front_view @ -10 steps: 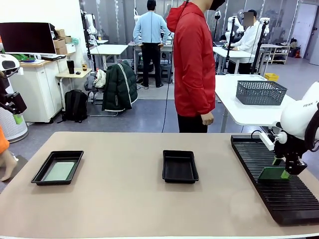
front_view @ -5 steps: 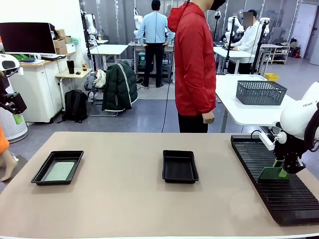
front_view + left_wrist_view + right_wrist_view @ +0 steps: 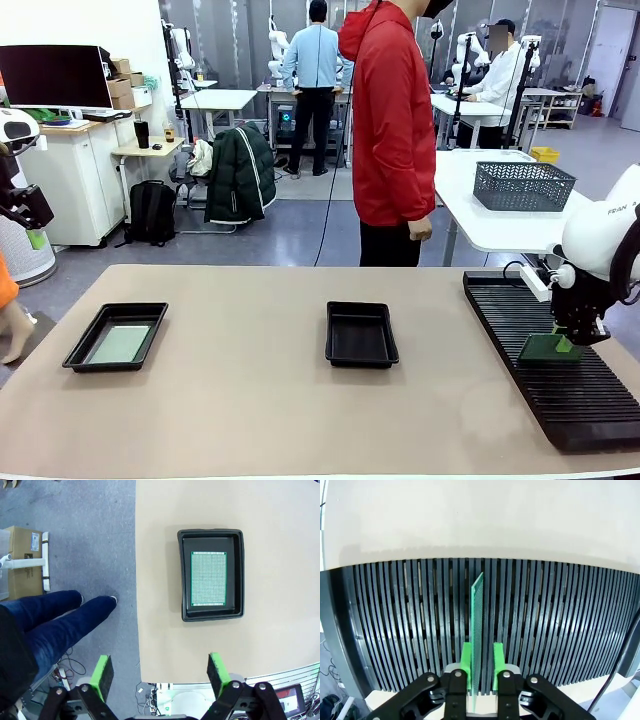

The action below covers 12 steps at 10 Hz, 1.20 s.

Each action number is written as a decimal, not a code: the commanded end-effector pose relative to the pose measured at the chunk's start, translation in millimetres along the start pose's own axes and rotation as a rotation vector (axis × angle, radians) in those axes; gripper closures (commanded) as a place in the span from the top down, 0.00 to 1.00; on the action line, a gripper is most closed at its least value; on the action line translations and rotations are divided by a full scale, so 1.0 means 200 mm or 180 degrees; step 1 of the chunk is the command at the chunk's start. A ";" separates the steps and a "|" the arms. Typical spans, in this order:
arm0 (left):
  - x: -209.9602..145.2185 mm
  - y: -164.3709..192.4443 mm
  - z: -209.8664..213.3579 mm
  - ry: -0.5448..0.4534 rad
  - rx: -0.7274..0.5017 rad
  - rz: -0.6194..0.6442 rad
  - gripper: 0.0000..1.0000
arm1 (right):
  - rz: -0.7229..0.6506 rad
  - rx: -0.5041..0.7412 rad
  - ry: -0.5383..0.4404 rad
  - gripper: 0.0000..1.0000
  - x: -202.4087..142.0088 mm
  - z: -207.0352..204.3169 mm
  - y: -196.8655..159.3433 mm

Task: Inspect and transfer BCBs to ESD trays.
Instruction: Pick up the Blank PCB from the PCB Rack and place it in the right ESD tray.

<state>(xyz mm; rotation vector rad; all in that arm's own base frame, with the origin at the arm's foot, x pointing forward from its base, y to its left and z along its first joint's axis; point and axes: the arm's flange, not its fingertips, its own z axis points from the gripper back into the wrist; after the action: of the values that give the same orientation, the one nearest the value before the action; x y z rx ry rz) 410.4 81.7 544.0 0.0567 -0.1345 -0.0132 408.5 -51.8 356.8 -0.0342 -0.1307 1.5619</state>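
Observation:
A green BCB (image 3: 477, 615) stands edge-on between the pads of my right gripper (image 3: 482, 655), which is still closing on it over the long black slotted rack (image 3: 395, 630). From the front, that gripper (image 3: 570, 342) has its pads around the BCB (image 3: 543, 348) standing in the rack (image 3: 570, 400) at the table's right; I cannot tell if its edge sits in a slot. One ESD tray (image 3: 85, 345) at the left holds a pale BCB (image 3: 120, 344). The middle ESD tray (image 3: 361, 334) has nothing in it. My left gripper (image 3: 160, 672) hangs open high off to the side of the left tray (image 3: 212, 615) and its BCB (image 3: 208, 578).
A person in a red jacket (image 3: 390, 120) stands at the table's far edge, one hand (image 3: 421, 229) hanging down. A grey mesh basket (image 3: 523, 185) sits on a white table behind. In the left wrist view, legs in jeans (image 3: 55, 625) are on the floor beside the table edge.
My right gripper has stayed in place but drawn its pads closer together, and the BCB between them still stands edge-on in the rack. The trays and the left arm have not moved.

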 end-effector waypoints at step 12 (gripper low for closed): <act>-0.01 0.00 0.00 -0.0013 0.0001 0.0004 1.00 | 0.0021 0.0047 0.0055 0.00 -0.03 0.48 -0.09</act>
<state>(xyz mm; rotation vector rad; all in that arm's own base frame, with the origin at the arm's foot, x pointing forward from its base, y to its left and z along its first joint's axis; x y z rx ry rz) 410.4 81.7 544.0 0.0567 -0.1345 -0.0132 410.9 -61.2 432.6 -0.0272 -0.1466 1.5634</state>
